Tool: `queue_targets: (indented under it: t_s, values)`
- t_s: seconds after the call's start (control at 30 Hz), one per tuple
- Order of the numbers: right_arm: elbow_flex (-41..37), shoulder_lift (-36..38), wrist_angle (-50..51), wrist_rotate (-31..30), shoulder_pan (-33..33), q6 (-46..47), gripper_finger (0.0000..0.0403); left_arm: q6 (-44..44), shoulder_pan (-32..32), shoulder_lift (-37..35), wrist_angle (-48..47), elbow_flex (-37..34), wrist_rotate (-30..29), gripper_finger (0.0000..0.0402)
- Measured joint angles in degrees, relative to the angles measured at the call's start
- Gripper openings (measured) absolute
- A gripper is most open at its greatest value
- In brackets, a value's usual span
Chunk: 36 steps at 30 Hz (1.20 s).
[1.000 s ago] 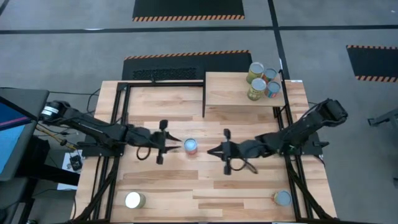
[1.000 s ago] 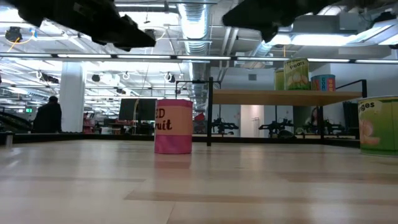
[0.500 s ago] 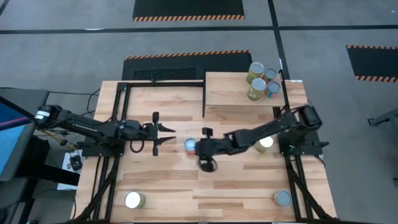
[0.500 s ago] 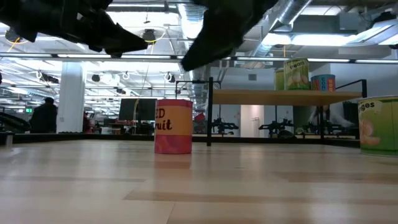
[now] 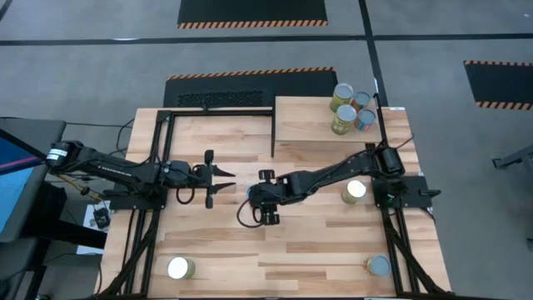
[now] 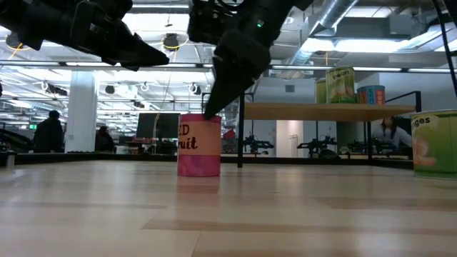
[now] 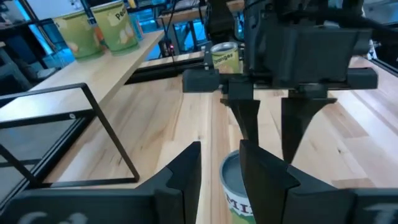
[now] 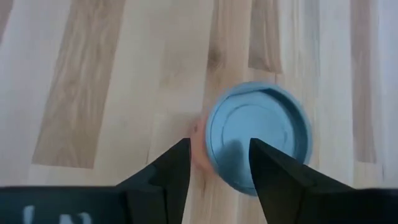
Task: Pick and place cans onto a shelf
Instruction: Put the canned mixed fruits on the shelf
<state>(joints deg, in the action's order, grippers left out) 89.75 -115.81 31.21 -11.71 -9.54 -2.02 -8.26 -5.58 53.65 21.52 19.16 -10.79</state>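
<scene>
A pink-red can (image 6: 198, 145) with a silver lid (image 8: 258, 140) stands upright on the tabletop near its middle. In the high view my right gripper hides it. My right gripper (image 8: 217, 148) is open and points down just above the can's top; it also shows in the low view (image 6: 213, 107) and the high view (image 5: 254, 198). My left gripper (image 5: 223, 181) is open and empty. It hovers level a little to the can's left, pointing at the can (image 7: 239, 186). The shelf (image 5: 308, 121) at the far right carries several cans (image 5: 348, 108).
A green can (image 5: 356, 192) stands right of the middle, beside the right arm's base. One can (image 5: 179, 267) stands near the front left corner and one (image 5: 379, 265) near the front right. The shelf's black frame legs (image 5: 274, 137) stand behind the pink-red can.
My right gripper has swung from the right of the middle toward the table's left, tipped its fingers downward and come down over the pink-red can. Its arm has uncovered the green can. My left gripper has drawn back a little from the can toward the left edge.
</scene>
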Motion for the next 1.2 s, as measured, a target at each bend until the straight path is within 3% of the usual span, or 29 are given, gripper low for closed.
queue_targets:
  t_s: [0.47,0.77,1.07,1.2]
  values:
    - [0.09,0.16,1.80,1.79,1.03,-1.46,0.0065,2.06,0.15,-0.02,1.34,0.00,-0.04,0.0100]
    - [0.09,0.17,2.44,2.47,1.44,-2.99,0.0061,2.92,3.07,-0.04,4.96,-1.73,2.33,0.0100]
    - [0.09,0.19,2.65,2.78,2.97,-1.08,0.0100,2.26,5.68,-0.04,4.98,-1.73,4.37,0.0100]
    - [0.09,0.19,2.72,2.78,3.85,-1.01,0.0092,2.06,6.27,-0.04,4.98,-1.73,4.44,0.0100]
